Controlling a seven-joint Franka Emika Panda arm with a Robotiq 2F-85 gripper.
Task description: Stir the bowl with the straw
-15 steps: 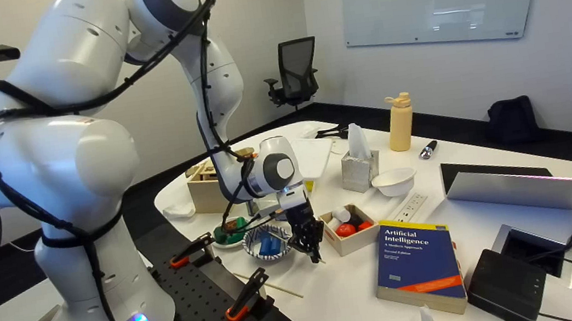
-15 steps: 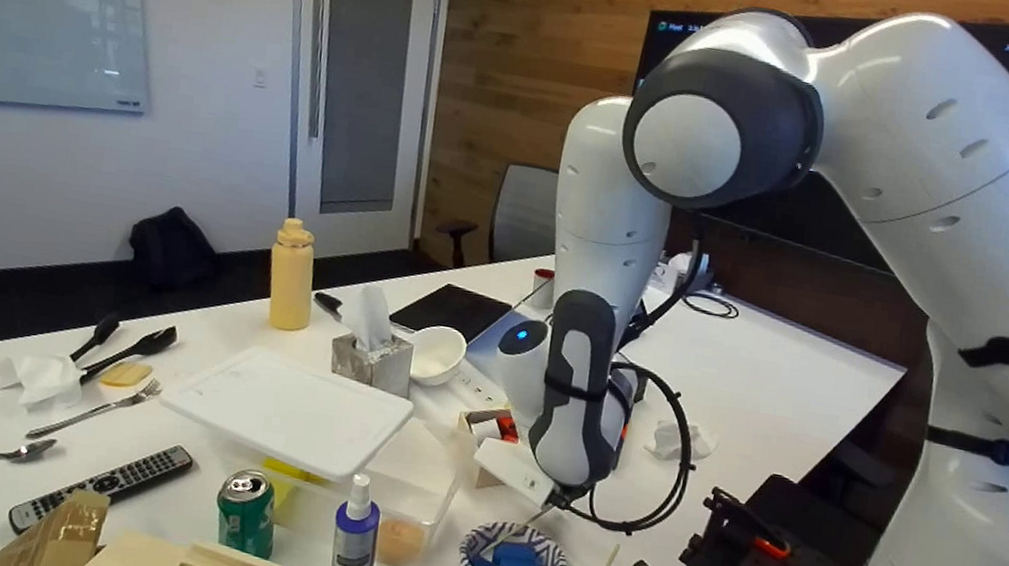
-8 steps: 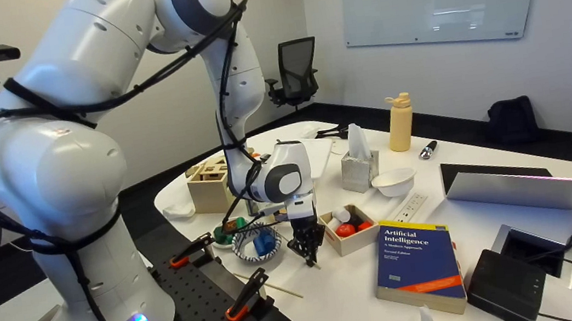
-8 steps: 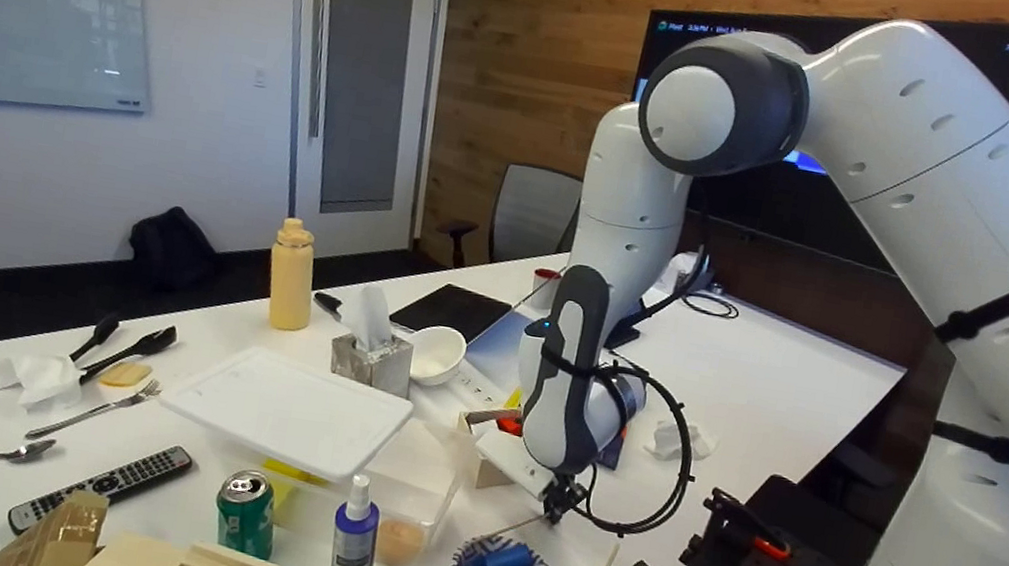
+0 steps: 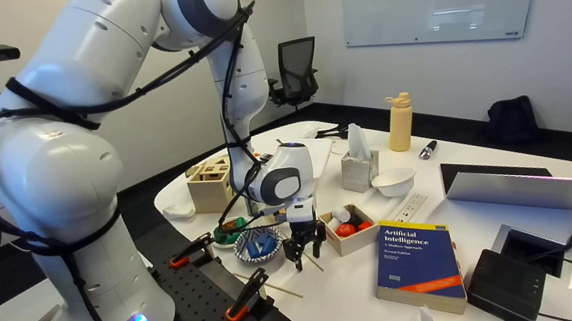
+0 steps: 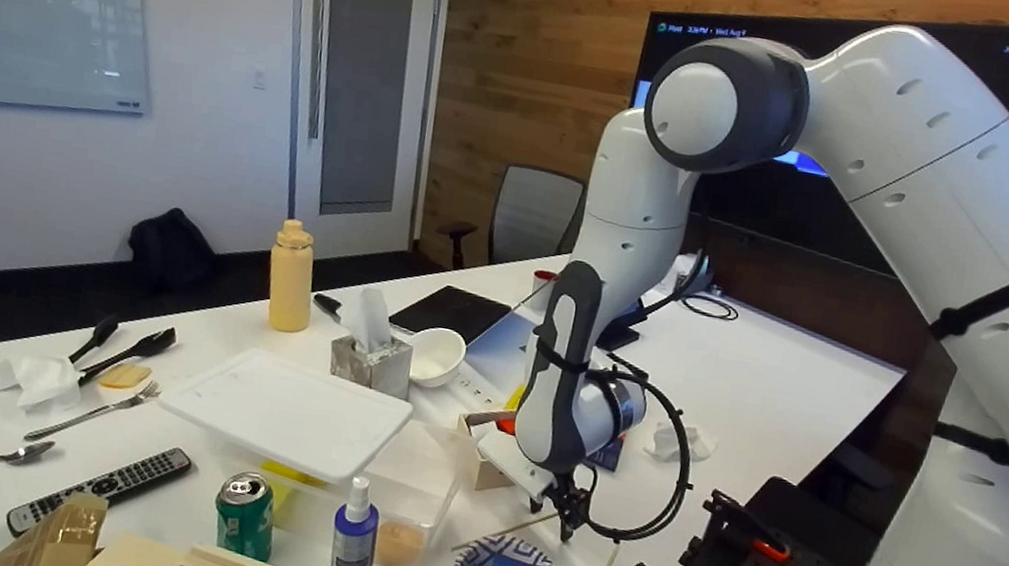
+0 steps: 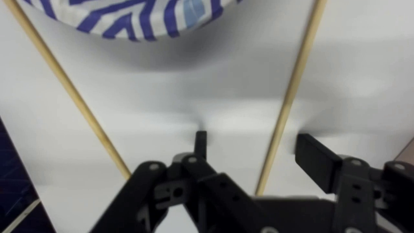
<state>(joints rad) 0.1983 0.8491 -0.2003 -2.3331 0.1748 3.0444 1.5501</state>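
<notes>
In the wrist view, a thin tan straw (image 7: 64,82) slants from the upper left corner toward the lower centre, until the gripper (image 7: 252,145) hides it. Along the top edge, left of the middle, shows the side of the blue-and-white zigzag bowl (image 7: 111,24), cut off by the frame. The gripper fills the bottom of the frame, its fingers (image 7: 315,163) parted wide. A second straw (image 7: 284,110) runs down from the top, right of centre, through the gap between them, apart from both tips in this view. Whether the tips touch the table (image 5: 346,302) cannot be told.

In an exterior view, the arm (image 5: 78,49) takes up the left and reaches over to the middle. A wooden box with cut-outs (image 5: 210,197) stands left of centre. The bowl sits upright just below the centre, blue pieces (image 5: 269,245) inside it, and the thin tan straw lies below it. Just right of the bowl the gripper points down, the second straw's end showing between its tips. Farther right come an open box (image 5: 361,238) with red and white items, a tissue box (image 5: 357,173), a white dish (image 5: 395,185), a thick blue book (image 5: 417,256) and, toward the right edge, a silver laptop (image 5: 527,188).
</notes>
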